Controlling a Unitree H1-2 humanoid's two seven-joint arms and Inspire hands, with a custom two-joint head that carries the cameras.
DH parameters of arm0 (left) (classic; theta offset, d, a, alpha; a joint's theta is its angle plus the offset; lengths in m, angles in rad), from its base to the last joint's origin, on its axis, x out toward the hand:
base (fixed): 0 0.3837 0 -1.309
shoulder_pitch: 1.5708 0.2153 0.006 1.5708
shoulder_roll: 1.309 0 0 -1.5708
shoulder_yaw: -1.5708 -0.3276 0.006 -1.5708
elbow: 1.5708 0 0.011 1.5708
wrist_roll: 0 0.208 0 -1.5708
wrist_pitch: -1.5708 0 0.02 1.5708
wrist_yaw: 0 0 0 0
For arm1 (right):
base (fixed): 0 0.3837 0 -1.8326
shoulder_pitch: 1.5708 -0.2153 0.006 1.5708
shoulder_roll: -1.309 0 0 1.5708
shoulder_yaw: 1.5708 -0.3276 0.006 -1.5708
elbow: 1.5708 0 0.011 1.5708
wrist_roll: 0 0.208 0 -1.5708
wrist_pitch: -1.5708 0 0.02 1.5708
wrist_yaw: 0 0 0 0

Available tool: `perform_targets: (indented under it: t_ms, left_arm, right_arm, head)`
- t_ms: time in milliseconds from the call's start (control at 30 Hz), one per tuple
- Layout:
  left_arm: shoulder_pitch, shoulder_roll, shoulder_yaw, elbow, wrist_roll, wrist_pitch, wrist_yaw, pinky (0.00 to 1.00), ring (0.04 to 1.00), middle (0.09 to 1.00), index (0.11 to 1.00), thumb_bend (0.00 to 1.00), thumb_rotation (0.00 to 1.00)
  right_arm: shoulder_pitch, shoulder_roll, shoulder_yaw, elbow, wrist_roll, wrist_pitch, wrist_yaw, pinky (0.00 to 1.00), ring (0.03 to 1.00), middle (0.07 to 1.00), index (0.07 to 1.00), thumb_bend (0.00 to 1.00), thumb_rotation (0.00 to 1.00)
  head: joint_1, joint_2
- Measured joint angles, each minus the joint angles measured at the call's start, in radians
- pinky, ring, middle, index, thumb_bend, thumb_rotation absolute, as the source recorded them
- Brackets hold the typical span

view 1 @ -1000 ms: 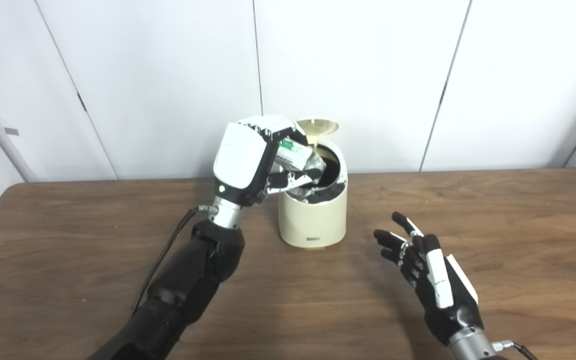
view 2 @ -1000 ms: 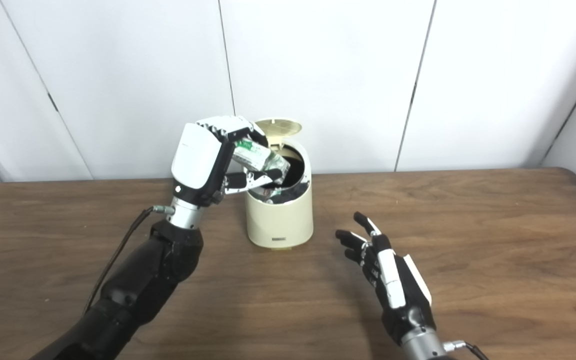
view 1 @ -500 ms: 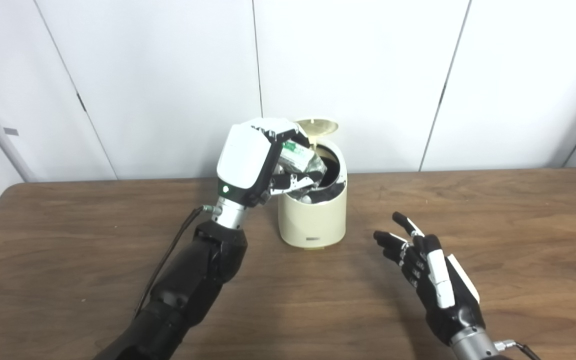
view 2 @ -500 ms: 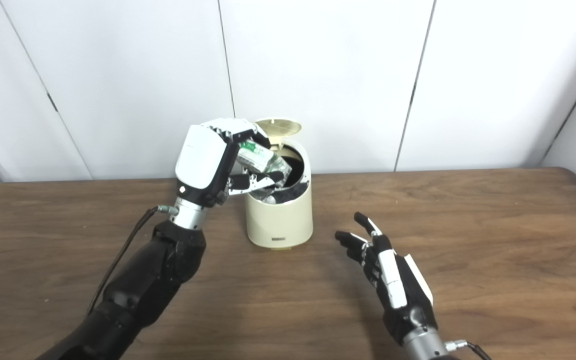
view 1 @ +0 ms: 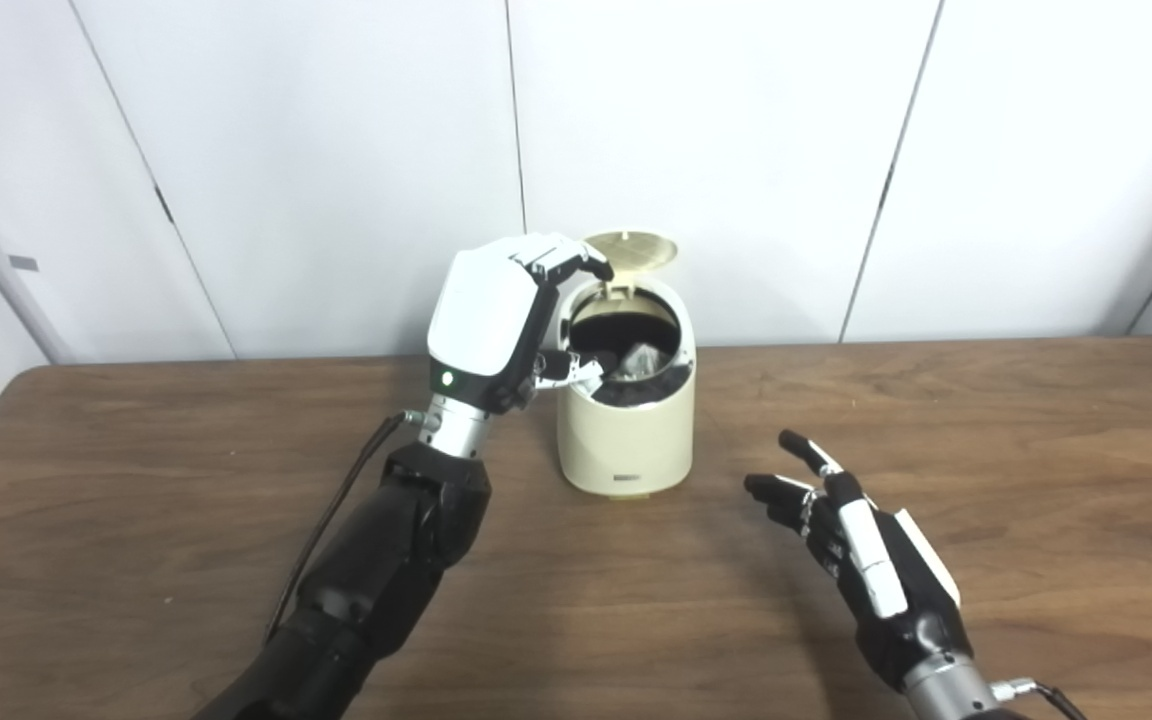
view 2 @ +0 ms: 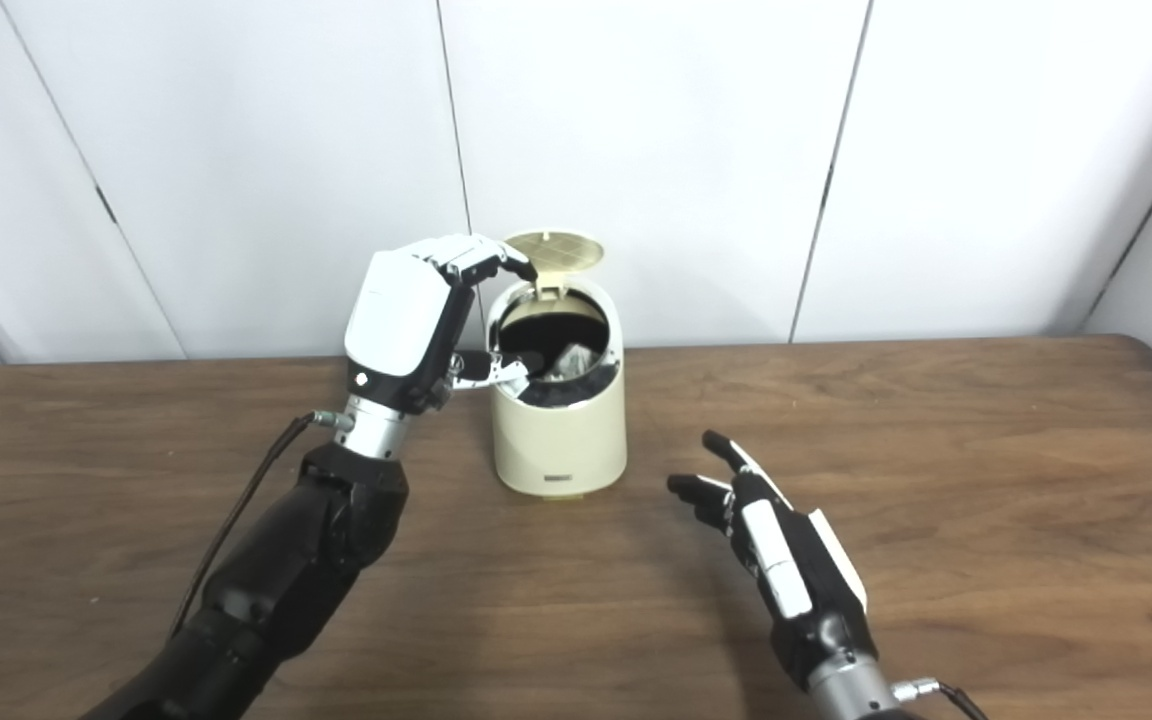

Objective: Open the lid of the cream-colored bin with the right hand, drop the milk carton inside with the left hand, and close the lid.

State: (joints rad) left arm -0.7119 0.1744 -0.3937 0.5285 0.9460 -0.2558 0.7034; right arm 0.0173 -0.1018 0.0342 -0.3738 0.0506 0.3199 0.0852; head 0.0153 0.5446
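Observation:
The cream-colored bin (view 1: 624,440) stands at the table's middle back, its round lid (view 1: 633,249) tipped up at the rear. The milk carton (view 1: 639,359) lies inside the dark opening, only a grey-white corner showing. My left hand (view 1: 496,320) hovers at the bin's left rim, fingers curled apart over the opening and holding nothing. To the bin's front right, my right hand (view 2: 771,545) hangs low over the table, open with its fingers spread, well apart from the bin.
The brown wooden table (view 1: 136,480) stretches wide on both sides of the bin. White wall panels (view 1: 716,140) rise right behind its back edge. A black cable (view 1: 331,510) runs along my left forearm.
My left hand has let go of the milk carton, which dropped into the bin. Its fingers have spread and drawn back slightly left. The right hand shifted a little.

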Motion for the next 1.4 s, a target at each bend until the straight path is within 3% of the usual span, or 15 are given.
perform_targets:
  t_ms: [133,167,200,267,633,767,867,967,1033,1133,1233,1267,1300,1333,1400]
  left_arm:
    - [-0.001,0.000,0.000,0.007,-0.003,-0.023,0.009,0.47,0.521,0.563,0.561,0.90,0.00]
    - [-0.003,0.000,0.000,0.013,-0.005,-0.037,0.012,0.46,0.510,0.552,0.526,0.72,0.02]
    - [-0.004,0.000,0.001,0.020,-0.009,-0.045,0.017,0.45,0.494,0.487,0.508,0.60,0.01]
    - [-0.004,0.000,0.006,0.028,-0.015,-0.068,0.033,0.42,0.430,0.467,0.501,0.53,0.00]
    - [0.000,0.006,0.012,0.017,-0.040,-0.193,0.095,0.35,0.417,0.472,0.479,0.48,0.00]
    - [0.036,0.012,0.034,-0.072,-0.084,-0.198,0.084,0.34,0.419,0.496,0.484,0.48,0.00]
    - [0.084,0.003,0.086,-0.159,-0.160,-0.195,0.039,0.35,0.441,0.504,0.477,0.48,0.00]
    - [0.146,-0.016,0.150,-0.274,-0.278,-0.122,-0.085,0.33,0.431,0.511,0.507,0.47,0.00]
    - [0.196,-0.038,0.206,-0.381,-0.371,-0.010,-0.188,0.31,0.431,0.526,0.519,0.47,0.00]
    - [0.244,-0.055,0.263,-0.460,-0.467,0.109,-0.297,0.33,0.430,0.535,0.510,0.49,0.00]
    - [0.294,-0.055,0.317,-0.527,-0.554,0.229,-0.404,0.37,0.472,0.481,0.512,0.51,0.00]
    - [0.315,-0.054,0.331,-0.552,-0.570,0.266,-0.433,0.40,0.490,0.535,0.505,0.50,0.04]
    - [0.331,-0.052,0.338,-0.575,-0.585,0.293,-0.450,0.45,0.526,0.588,0.607,0.53,0.29]
    - [0.346,-0.051,0.343,-0.590,-0.593,0.311,-0.468,0.49,0.551,0.617,0.653,0.55,0.41]
    - [0.376,-0.050,0.354,-0.628,-0.625,0.352,-0.513,0.53,0.585,0.663,0.707,0.57,0.54]
  right_arm:
    - [-0.001,0.001,0.000,0.000,-0.002,0.000,0.000,0.81,0.787,0.729,0.862,0.53,0.85]
    - [-0.001,0.001,0.000,0.000,-0.002,0.000,0.000,0.81,0.786,0.727,0.862,0.52,0.85]
    - [-0.002,0.001,0.000,0.000,-0.002,0.000,0.000,0.81,0.787,0.725,0.862,0.52,0.85]
    - [-0.002,0.001,0.000,0.000,-0.002,0.000,0.000,0.81,0.793,0.726,0.862,0.52,0.85]
    - [-0.002,0.011,-0.024,-0.001,0.039,0.008,0.000,0.84,0.805,0.740,0.870,0.57,0.81]
    - [-0.006,0.037,-0.050,-0.014,0.078,0.050,-0.012,0.82,0.816,0.746,0.863,0.60,0.81]
    - [-0.025,0.044,-0.053,-0.018,0.092,0.052,-0.013,0.82,0.841,0.765,0.867,0.61,0.80]
    - [-0.059,0.043,-0.062,-0.018,0.085,0.053,-0.023,0.82,0.863,0.831,0.859,0.64,0.80]
    - [-0.097,0.040,-0.069,-0.021,0.077,0.055,-0.033,0.83,0.888,0.876,0.862,0.63,0.80]
    - [-0.156,0.021,-0.069,-0.032,0.057,0.067,-0.035,0.84,0.908,0.906,0.874,0.61,0.78]
    - [-0.217,-0.006,-0.055,-0.036,0.026,0.078,-0.033,0.84,0.921,0.924,0.890,0.61,0.77]
    - [-0.237,-0.015,-0.049,-0.035,0.007,0.079,-0.033,0.85,0.923,0.928,0.896,0.60,0.78]
    - [-0.253,-0.026,-0.041,-0.035,-0.009,0.078,-0.032,0.85,0.923,0.932,0.904,0.60,0.80]
    - [-0.266,-0.036,-0.033,-0.034,-0.025,0.077,-0.031,0.85,0.924,0.936,0.908,0.60,0.80]
    - [-0.295,-0.056,-0.017,-0.011,-0.057,0.068,-0.025,0.85,0.928,0.941,0.913,0.59,0.81]
  head:
    - [0.000,0.000]
    - [0.000,-0.002]
    - [0.000,-0.002]
    - [0.000,-0.002]
    - [-0.002,0.003]
    - [-0.002,0.008]
    - [-0.005,0.009]
    - [-0.006,0.012]
    - [-0.009,0.014]
    - [-0.015,0.014]
    - [-0.020,0.020]
    - [-0.020,0.020]
    - [-0.021,0.021]
    - [-0.021,0.021]
    - [-0.023,0.023]
